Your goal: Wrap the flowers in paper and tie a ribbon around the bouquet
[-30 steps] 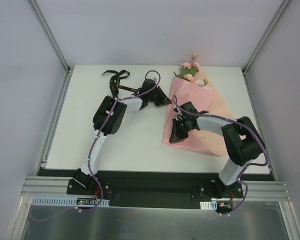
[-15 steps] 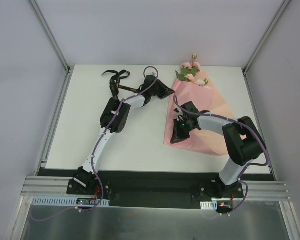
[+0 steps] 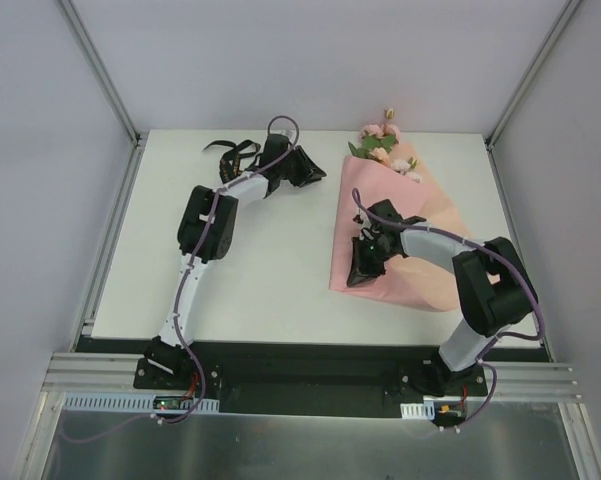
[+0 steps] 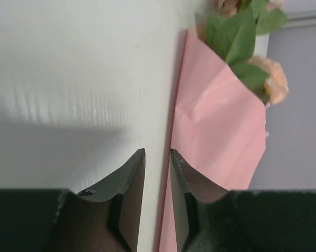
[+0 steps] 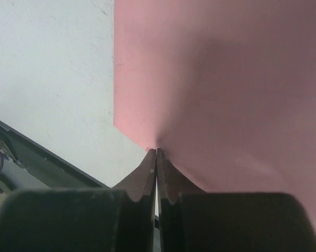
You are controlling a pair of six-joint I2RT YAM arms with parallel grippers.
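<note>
"What did you have in front of you?"

"A white table (image 3: 270,280) boxed in by pale grey walls, with both arms stretched out over it."

"Start at the right hand."

"My right gripper (image 5: 156,151) was pressed tight, tips together on the near left edge of the paper (image 3: 400,290). The sheet puckered just where the tips met. I saw white table on one side of them and pink on the other."

"And the left?"

"My left gripper (image 4: 158,153) stood a narrow slit apart and held nothing; I saw bare table through the gap. It hung over the far part of the table, near the paper's left edge but apart from it."

"Where were the task's things?"

"The paper lay on the right half of the table, folded over the flowers (image 3: 382,143). Their pink blossoms and green leaves stuck out of its far end, close to the table's back edge. The ribbon (image 3: 232,152) lay loose at the far left, just beyond my left arm and partly hidden by it, well apart from the paper. Nothing was tied."
</note>
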